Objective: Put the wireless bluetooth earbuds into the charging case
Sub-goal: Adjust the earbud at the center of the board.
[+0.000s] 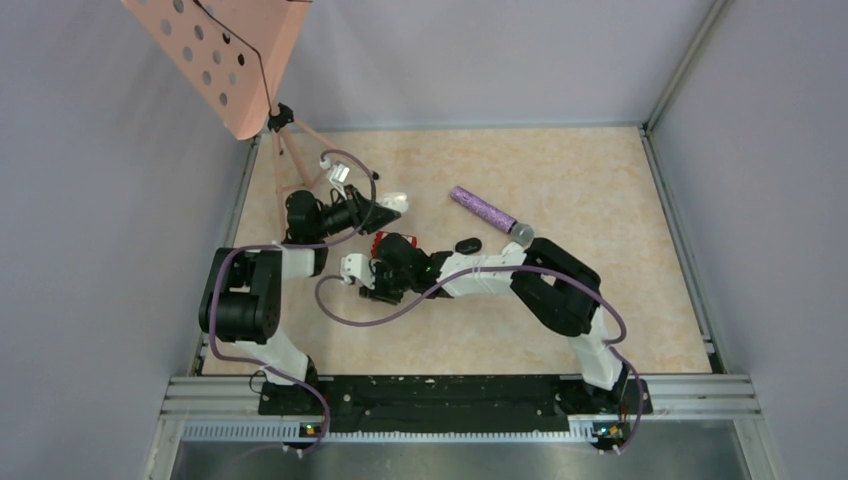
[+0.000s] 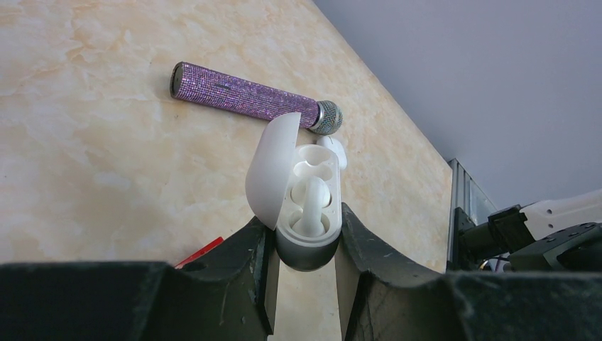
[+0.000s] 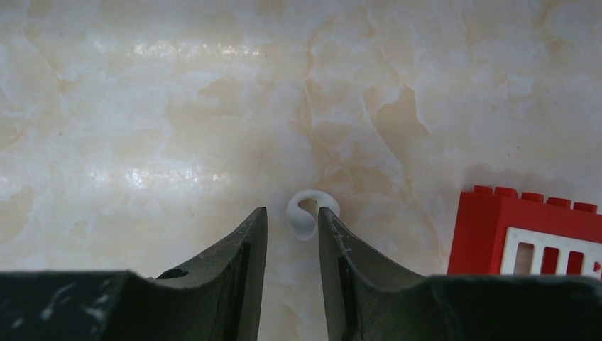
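My left gripper (image 2: 302,217) is shut on a white charging case (image 2: 307,238) and holds it above the table with its lid (image 2: 271,167) open. One white earbud (image 2: 312,202) sits in the case. A rounded object lies just beyond the case, near the microphone's head. My right gripper (image 3: 292,210) points down at the table, open. A white earbud (image 3: 307,215) lies on the table between its fingertips, touching the right finger (image 3: 334,234). In the top view the left gripper (image 1: 385,212) is just behind the right gripper (image 1: 375,280).
A purple glitter microphone (image 1: 488,212) lies at mid-table and also shows in the left wrist view (image 2: 245,96). A black oval case (image 1: 468,245) lies beside it. A red brick (image 3: 529,234) sits just behind my right gripper. A pink perforated stand (image 1: 225,50) on a tripod rises at the back left.
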Action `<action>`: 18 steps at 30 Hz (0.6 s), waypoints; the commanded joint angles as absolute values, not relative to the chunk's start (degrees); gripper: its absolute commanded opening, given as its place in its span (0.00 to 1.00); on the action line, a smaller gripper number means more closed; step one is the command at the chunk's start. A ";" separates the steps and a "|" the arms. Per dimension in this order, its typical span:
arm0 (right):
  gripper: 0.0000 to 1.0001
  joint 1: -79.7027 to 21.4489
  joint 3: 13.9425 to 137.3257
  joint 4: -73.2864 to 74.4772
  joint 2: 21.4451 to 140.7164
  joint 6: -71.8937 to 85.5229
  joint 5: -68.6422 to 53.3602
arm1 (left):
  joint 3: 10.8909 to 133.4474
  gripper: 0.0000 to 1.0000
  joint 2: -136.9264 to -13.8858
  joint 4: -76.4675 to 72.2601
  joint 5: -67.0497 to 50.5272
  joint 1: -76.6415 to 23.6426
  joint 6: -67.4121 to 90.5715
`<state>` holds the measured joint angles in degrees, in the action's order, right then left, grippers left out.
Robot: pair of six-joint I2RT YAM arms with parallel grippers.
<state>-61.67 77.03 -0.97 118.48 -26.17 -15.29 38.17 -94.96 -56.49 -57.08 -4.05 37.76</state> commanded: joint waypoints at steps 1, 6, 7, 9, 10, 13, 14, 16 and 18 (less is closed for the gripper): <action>0.34 -61.00 81.15 -3.37 120.25 -22.60 -17.09 | 38.74 0.00 -92.18 -58.59 -56.68 -3.60 36.95; 0.36 -60.74 82.04 -2.26 121.88 -22.32 -16.87 | 38.65 0.00 -91.84 -58.03 -56.78 -3.52 36.64; 0.35 -60.72 82.15 -2.14 122.17 -22.20 -16.49 | 38.66 0.00 -91.77 -58.05 -56.78 -3.52 36.63; 0.33 -60.53 82.09 -1.95 122.58 -21.85 -16.54 | 38.64 0.00 -91.65 -57.97 -56.73 -3.43 36.55; 0.32 -60.37 82.02 -1.88 122.78 -21.62 -16.72 | 38.56 0.00 -91.58 -57.87 -56.77 -3.43 36.56; 0.25 -60.05 81.81 -1.47 122.87 -20.89 -16.96 | 38.58 0.00 -91.42 -57.70 -56.78 -3.43 36.47; 0.22 -60.03 81.63 -1.15 122.90 -20.77 -17.04 | 38.57 0.00 -91.45 -57.72 -56.78 -3.43 36.45; 0.17 -59.90 81.44 -0.25 122.56 -20.38 -16.85 | 38.57 0.00 -91.34 -57.66 -56.77 -3.43 36.46; 0.14 -59.81 80.29 -0.18 121.04 -19.55 -15.91 | 38.55 0.00 -91.24 -57.68 -56.72 -3.35 36.45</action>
<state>-60.18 80.05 -2.46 121.58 -21.74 -16.25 38.17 -93.73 -55.94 -57.06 -3.77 37.34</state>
